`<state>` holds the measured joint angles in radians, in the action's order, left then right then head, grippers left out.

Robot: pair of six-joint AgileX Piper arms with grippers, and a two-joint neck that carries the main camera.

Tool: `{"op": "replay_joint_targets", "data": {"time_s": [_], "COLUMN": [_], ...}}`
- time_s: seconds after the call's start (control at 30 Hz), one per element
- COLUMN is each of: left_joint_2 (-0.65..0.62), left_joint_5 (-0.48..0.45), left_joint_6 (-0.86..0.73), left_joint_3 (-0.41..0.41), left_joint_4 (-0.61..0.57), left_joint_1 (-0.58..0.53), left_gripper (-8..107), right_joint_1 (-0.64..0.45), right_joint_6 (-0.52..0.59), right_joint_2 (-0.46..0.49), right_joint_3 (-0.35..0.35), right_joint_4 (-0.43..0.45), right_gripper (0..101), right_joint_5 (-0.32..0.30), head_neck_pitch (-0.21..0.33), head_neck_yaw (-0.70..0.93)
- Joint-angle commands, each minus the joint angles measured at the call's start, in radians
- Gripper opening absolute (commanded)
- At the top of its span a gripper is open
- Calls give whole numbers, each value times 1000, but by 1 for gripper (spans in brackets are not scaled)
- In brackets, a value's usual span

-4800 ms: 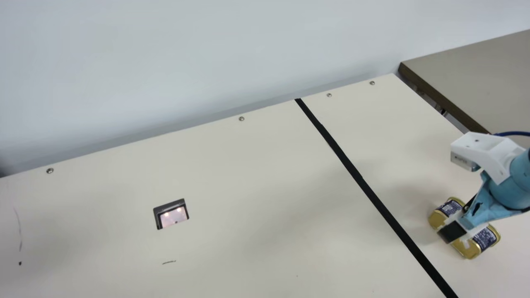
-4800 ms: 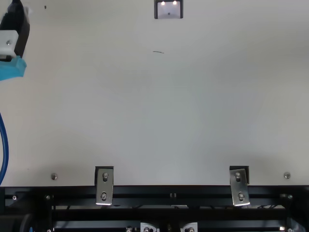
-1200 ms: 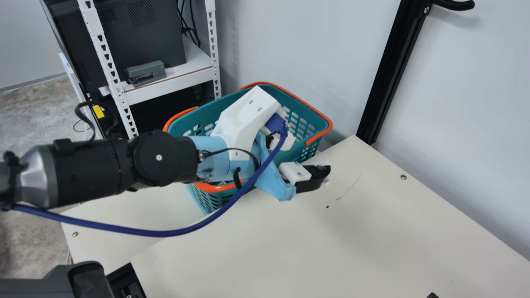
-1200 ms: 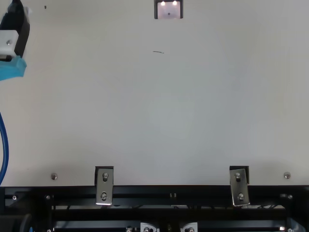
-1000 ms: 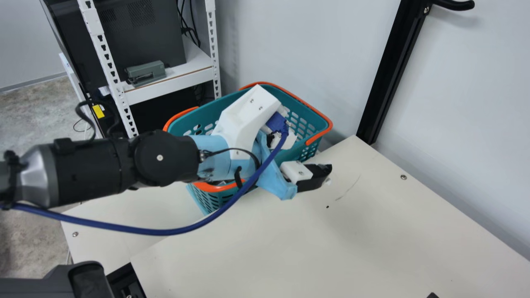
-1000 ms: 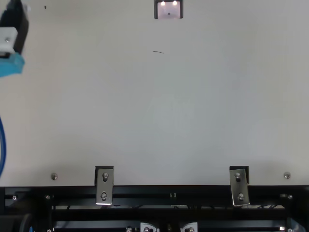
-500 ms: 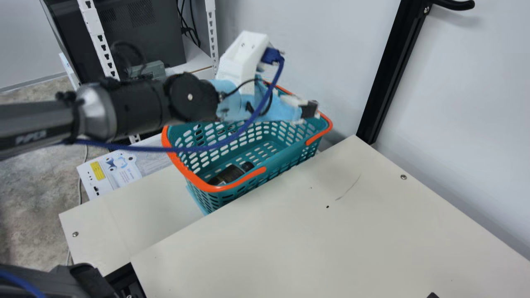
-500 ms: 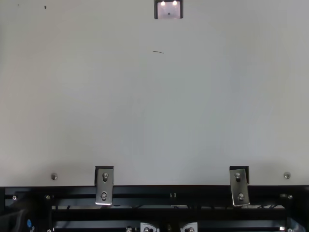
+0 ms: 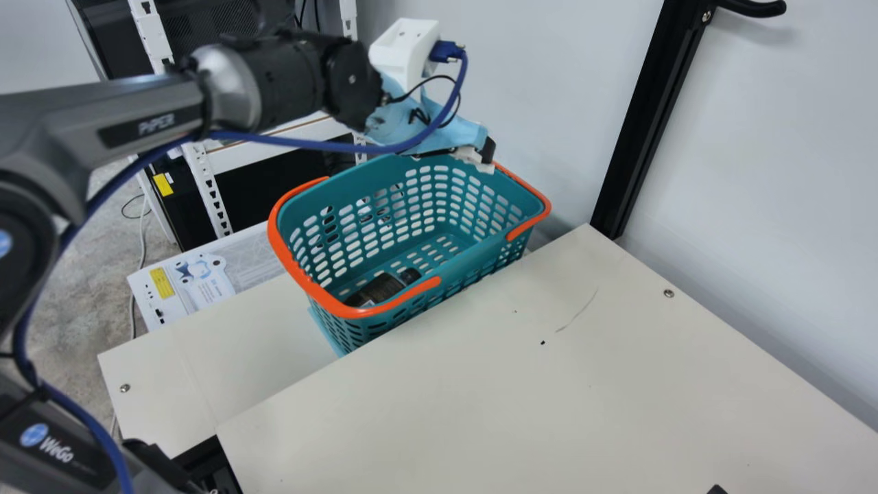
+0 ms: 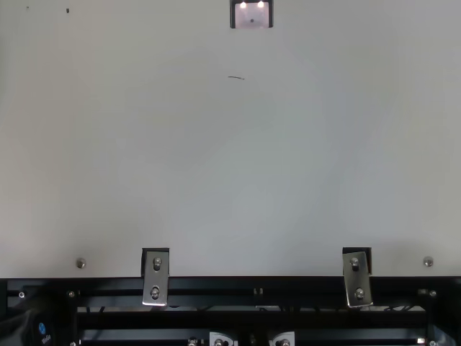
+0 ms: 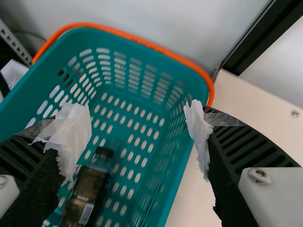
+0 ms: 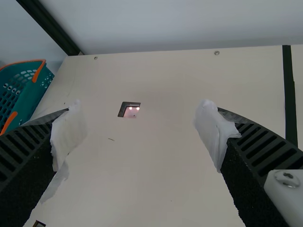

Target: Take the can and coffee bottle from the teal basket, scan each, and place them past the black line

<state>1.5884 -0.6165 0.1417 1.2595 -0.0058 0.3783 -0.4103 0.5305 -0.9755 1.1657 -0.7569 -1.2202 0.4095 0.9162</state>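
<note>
Since the main view of a second or so ago, the left arm has risen and drawn up away from the near side of the basket, and its gripper, the left gripper (image 9: 484, 152), now hangs above the teal basket (image 9: 446, 271), by the far rim in that view. The blue cable (image 9: 329, 144) has lifted with the arm. The coffee bottle (image 9: 379, 289) has come into sight; the arm crossed in front of it before. It lies on its side on the basket's floor, close to the near wall in the main view, by an orange handle (image 9: 394, 300).

In the left wrist view the left gripper stands wide open and has hold of nothing. The bottle lies deeper down than its fingertips, apart from both of them and closer to one finger than to the other, its dark cap towards the space between them.

The right gripper (image 12: 139, 135) is wide open too, with nothing held, above the cream table (image 12: 142, 184). The scanner window (image 12: 130, 111) shows in the table between its spread fingers, and the black line (image 12: 289, 94) runs beyond one of them. In the earliest main view the right gripper was down at the can past that line; the camera on the neck has since turned towards the basket
</note>
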Motion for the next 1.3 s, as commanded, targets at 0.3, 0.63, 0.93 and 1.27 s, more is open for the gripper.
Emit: {"op": "replay_joint_targets", "data": {"time_s": [0.3,0.63,0.93,1.27], "left_joint_2": [172,281,334,397], "left_joint_5": [-288,-371,-339,-275], "left_joint_6": [-74,-357,-666,-844], "left_joint_3": [236,286,207,110], "left_joint_4": [45,-37,-143,-145], "left_joint_1": [88,185,252,287], "left_gripper": [90,90,90,90], "right_joint_1": [0,0,0,0], "right_joint_6": [0,0,0,0], "right_joint_2": [0,0,0,0], "right_joint_3": [0,0,0,0], "right_joint_4": [0,0,0,0], "right_gripper": [101,101,101,101], "right_joint_5": [0,0,0,0], "head_neck_pitch": [27,27,27,27], "head_neck_yaw": [22,22,22,22]}}
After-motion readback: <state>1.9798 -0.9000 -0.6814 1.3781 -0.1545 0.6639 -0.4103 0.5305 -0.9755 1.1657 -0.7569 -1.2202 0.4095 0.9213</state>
